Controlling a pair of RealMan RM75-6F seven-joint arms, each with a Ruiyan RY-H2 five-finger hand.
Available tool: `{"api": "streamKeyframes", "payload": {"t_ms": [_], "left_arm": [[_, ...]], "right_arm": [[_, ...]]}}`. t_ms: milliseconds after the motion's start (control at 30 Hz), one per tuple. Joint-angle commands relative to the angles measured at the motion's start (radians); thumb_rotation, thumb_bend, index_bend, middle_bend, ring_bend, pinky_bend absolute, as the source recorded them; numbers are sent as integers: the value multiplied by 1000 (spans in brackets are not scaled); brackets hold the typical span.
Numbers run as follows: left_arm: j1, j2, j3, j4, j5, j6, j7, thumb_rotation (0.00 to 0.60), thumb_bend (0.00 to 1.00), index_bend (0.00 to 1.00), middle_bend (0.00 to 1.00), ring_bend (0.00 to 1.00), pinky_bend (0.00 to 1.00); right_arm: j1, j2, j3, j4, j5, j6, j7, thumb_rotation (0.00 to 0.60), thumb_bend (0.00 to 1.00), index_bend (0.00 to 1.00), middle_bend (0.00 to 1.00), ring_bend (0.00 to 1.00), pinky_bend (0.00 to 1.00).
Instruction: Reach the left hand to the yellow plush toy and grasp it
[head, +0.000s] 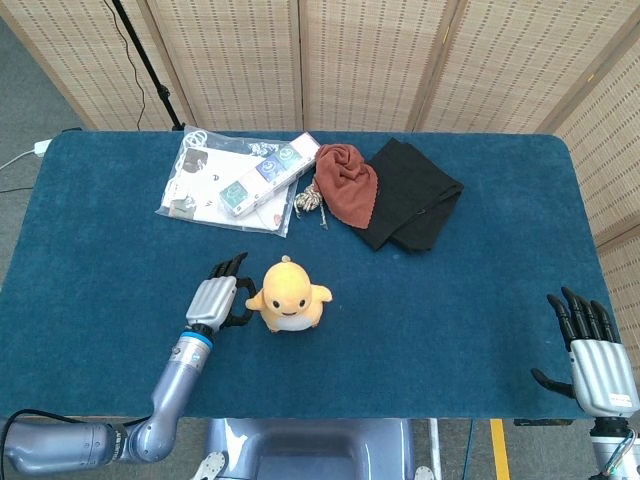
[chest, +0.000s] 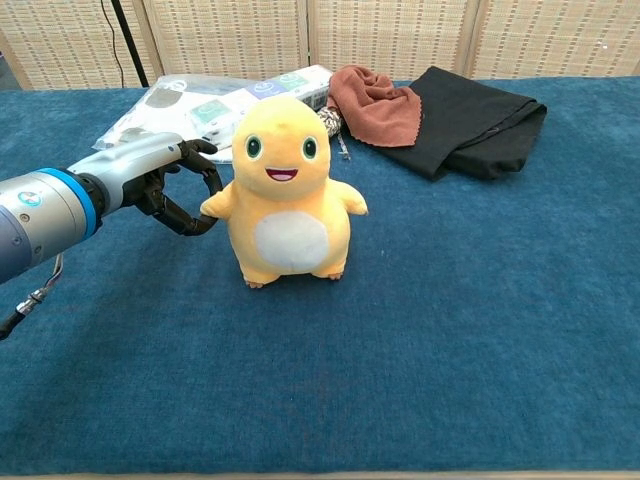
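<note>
The yellow plush toy stands upright on the blue table, facing the front edge. My left hand is right beside it on its left, at the height of its arm. The dark fingers are curved and apart, and their tips close on the toy's outstretched arm from both sides. That hand holds the toy by its arm. My right hand hovers at the table's front right corner with its fingers spread and empty; only the head view shows it.
Behind the toy lie a clear plastic bag of packets, a small knotted cord, a rust-brown cloth and a black cloth. Folding screens stand behind the table.
</note>
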Motion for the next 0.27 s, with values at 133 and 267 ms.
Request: {"api": "streamKeyframes", "payload": {"t_ms": [133,267], "left_arm": [[3,-1,0,-3,-5,5,4,600,452,627,0,0,0],[8,9,-2,-21,-13,6,6,600,451,627,0,0,0]], "right_arm": [[0,1,-1,-1,0,-2,2,600,0,0,0,0,0],[6,4,0,-8,1,-11,7,600,0,0,0,0,0]]}}
